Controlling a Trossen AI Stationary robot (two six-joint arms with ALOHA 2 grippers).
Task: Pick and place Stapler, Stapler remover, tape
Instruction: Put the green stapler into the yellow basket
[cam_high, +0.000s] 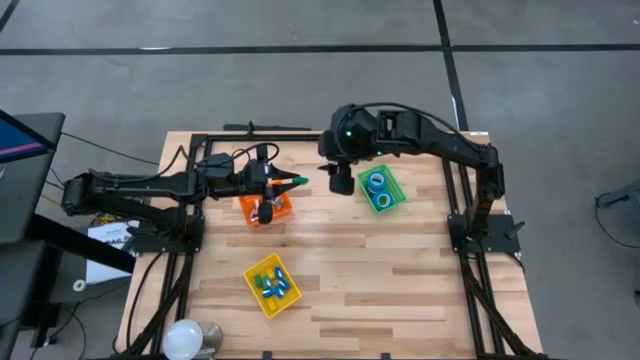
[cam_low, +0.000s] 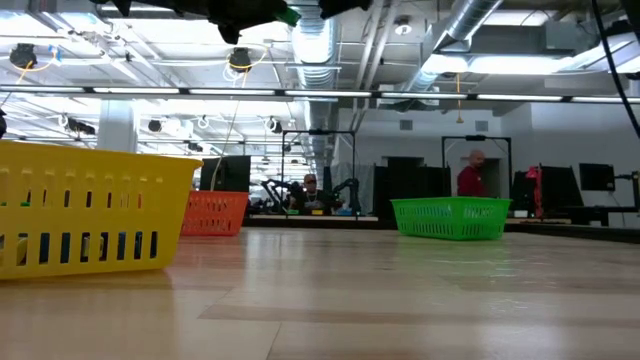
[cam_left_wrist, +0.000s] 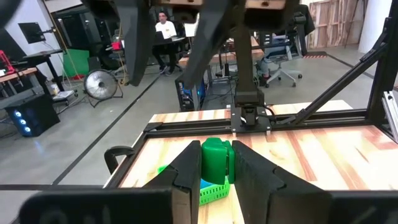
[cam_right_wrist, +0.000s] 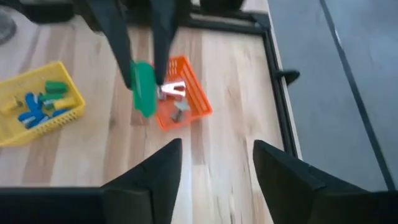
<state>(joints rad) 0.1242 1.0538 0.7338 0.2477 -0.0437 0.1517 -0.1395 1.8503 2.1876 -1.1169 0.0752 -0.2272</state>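
My left gripper (cam_high: 289, 182) reaches level from the table's left and is shut on a green stapler (cam_left_wrist: 215, 160), which hangs in the air past the right edge of the orange bin (cam_high: 265, 208). Small silvery and grey pieces (cam_right_wrist: 175, 91) lie in that bin. My right gripper (cam_high: 340, 180) hovers open just left of the green bin (cam_high: 383, 189), where blue tape rolls (cam_high: 377, 184) lie. In the right wrist view, its fingers (cam_right_wrist: 158, 177) frame bare wood, with the stapler (cam_right_wrist: 143, 88) and the orange bin (cam_right_wrist: 186, 102) beyond them to the upper left. My left gripper pinches the green stapler (cam_left_wrist: 215, 160) between its two fingers (cam_left_wrist: 186, 168), one on each side face. The fingers come level from the table's left. The stapler is lifted clear of the table and sticks out past the fingertips (cam_right_wrist: 134, 74) in the right wrist view.
A yellow bin (cam_high: 272, 286) holding small blue, green and yellow oblong pieces stands toward the near edge. A dark frame (cam_high: 455, 190) rims the table. Bare wood lies between the three bins. People sit and stand in the room beyond the table (cam_low: 472, 175).
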